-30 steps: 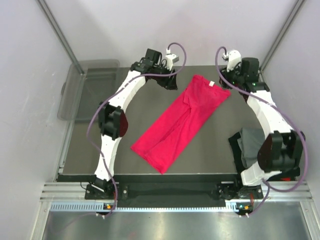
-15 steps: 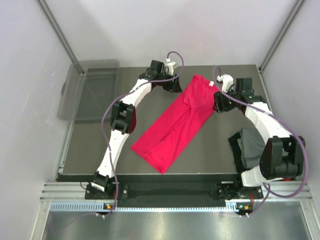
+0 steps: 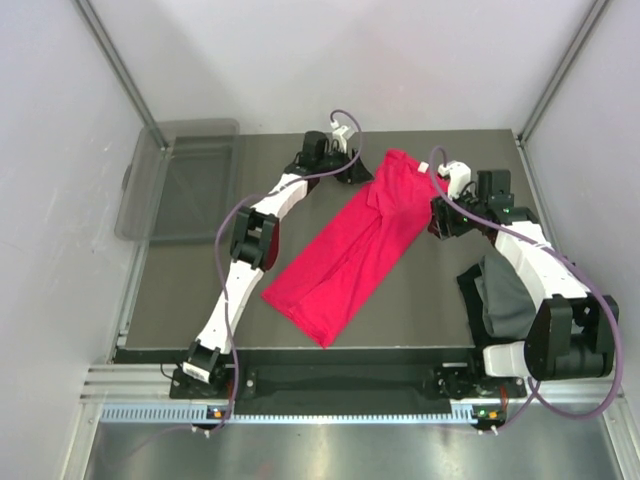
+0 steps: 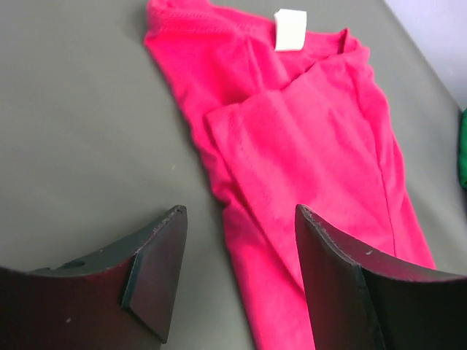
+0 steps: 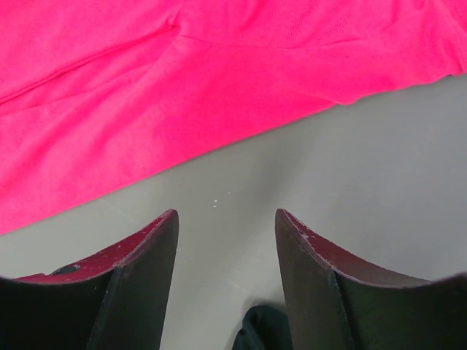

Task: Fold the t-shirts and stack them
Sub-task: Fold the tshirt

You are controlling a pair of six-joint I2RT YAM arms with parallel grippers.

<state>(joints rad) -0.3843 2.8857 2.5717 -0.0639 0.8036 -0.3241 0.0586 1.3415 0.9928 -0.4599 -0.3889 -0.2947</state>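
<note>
One red t-shirt (image 3: 360, 240) lies diagonally, collar far-right, hem near-left. Left end effector (image 4: 235, 270) and right end effector (image 5: 226, 262), both partly open, flank the collar; dark t-shirts (image 3: 505, 295) lie near-right.

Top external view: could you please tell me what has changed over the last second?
Both grippers came in to the collar end of the red t-shirt. The left gripper moved right, up to the shirt's edge. The right gripper moved nearer and left, to the opposite edge. Both are open and hold nothing. The red t-shirt and the dark folded t-shirts lie as before.
</note>
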